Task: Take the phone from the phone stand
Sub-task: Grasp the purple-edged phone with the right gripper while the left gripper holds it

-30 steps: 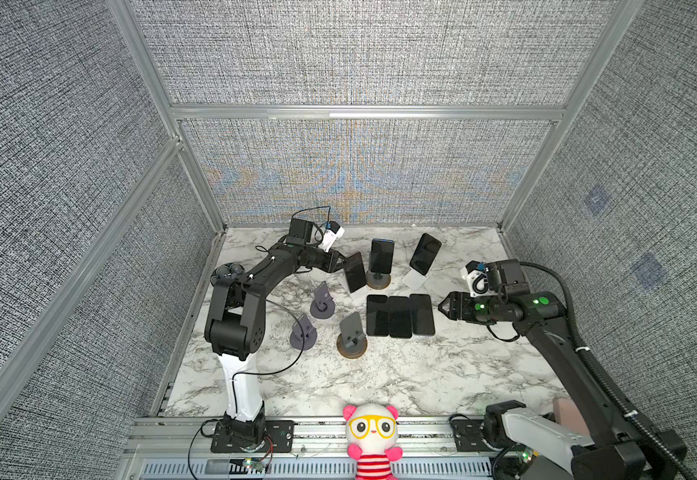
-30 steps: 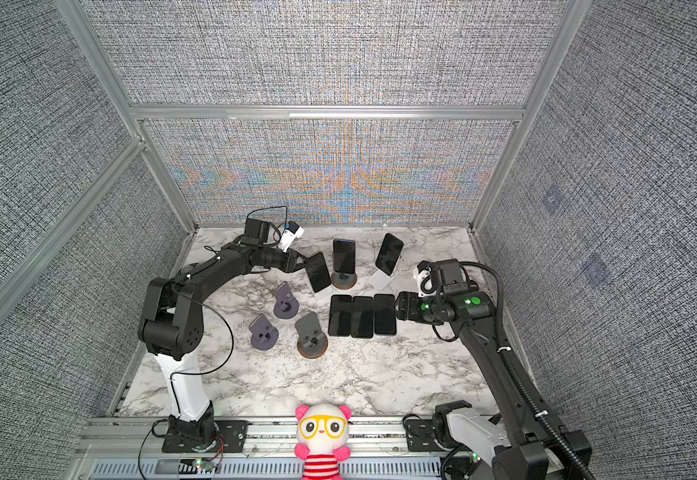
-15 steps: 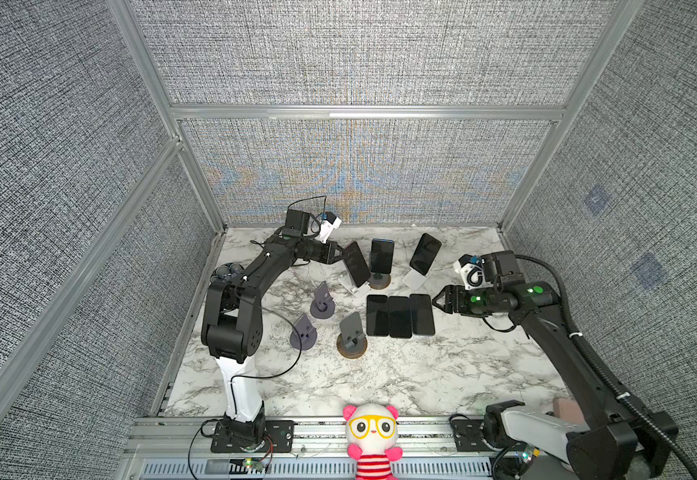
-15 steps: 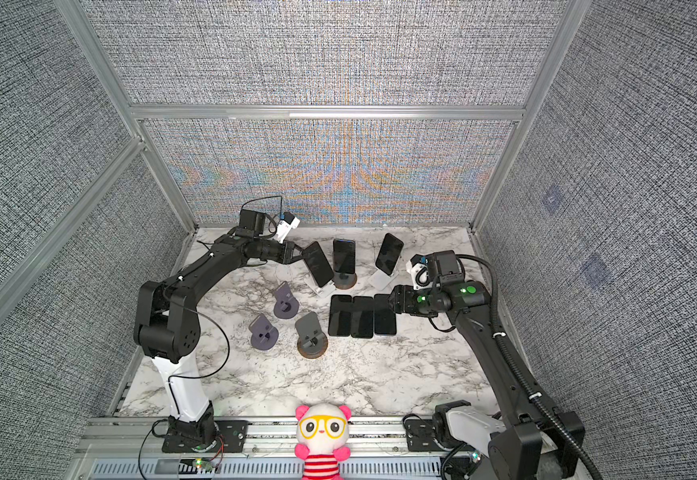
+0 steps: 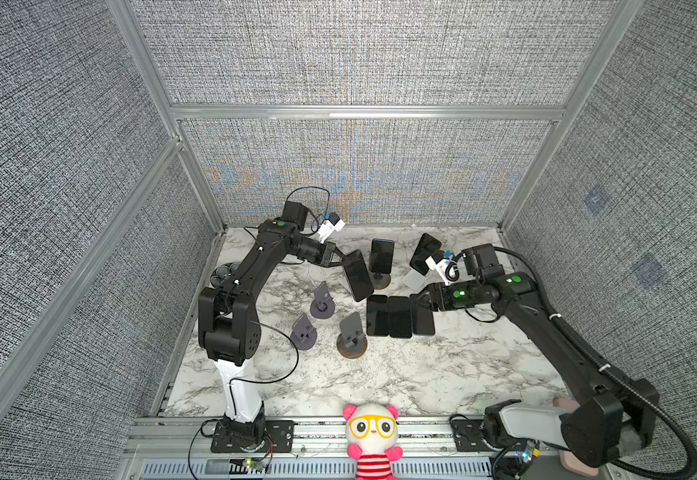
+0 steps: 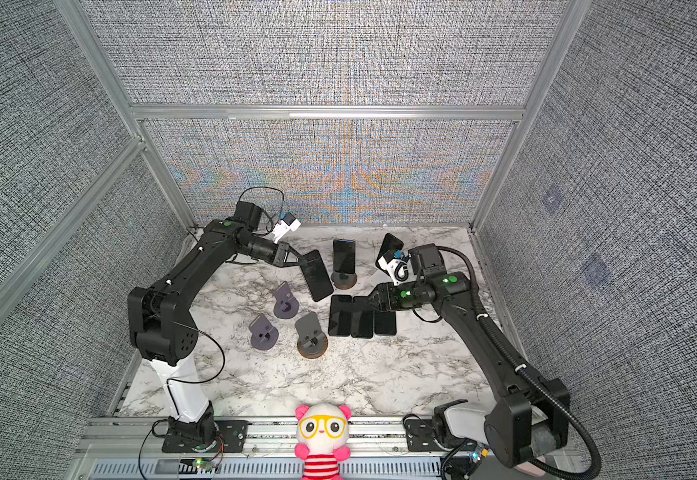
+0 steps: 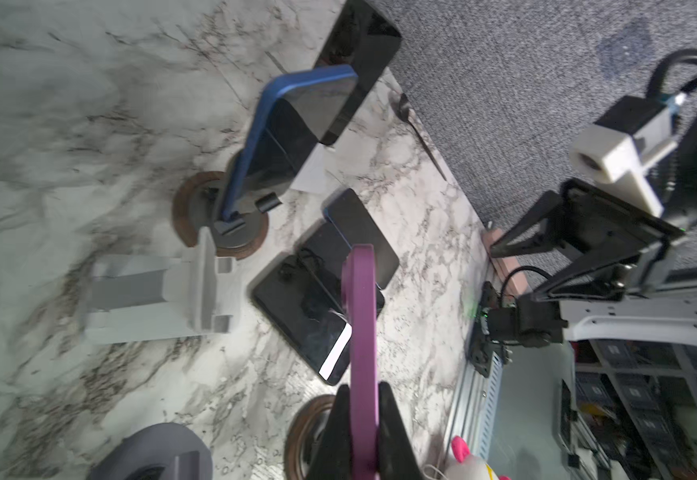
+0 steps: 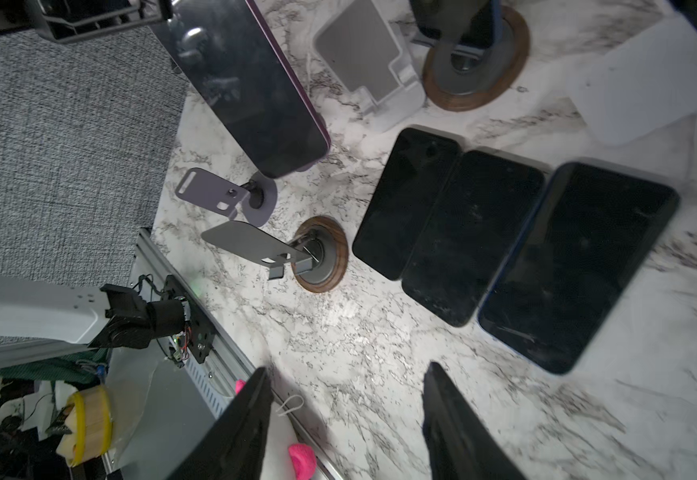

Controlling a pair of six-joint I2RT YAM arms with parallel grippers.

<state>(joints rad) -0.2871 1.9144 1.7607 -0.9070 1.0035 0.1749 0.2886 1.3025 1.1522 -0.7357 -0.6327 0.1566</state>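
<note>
moved: right fingers [image 5: 419,300] have come in from the right side toward the middle; the left arm has shifted only slightly.
left fingers [image 5: 340,259]: closed on the top end of the purple phone [image 5: 358,276], clamping it from both faces in the left wrist view.
purple phone: off its stand, held tilted in the air with its lower end near the row of flat phones [image 5: 400,316].
pale grey stand [image 7: 159,291]: empty, just beside the held phone and apart from it.
right fingers: spread apart with nothing between them, high over the right end of the flat row.
flat phones: three, screens up, side by side and touching on the counter [image 5: 380,374].
blue phone [image 5: 381,255]: upright in a wood-based stand behind the row.
empty stands [image 5: 321,301]: three, left of the flat row.
</note>
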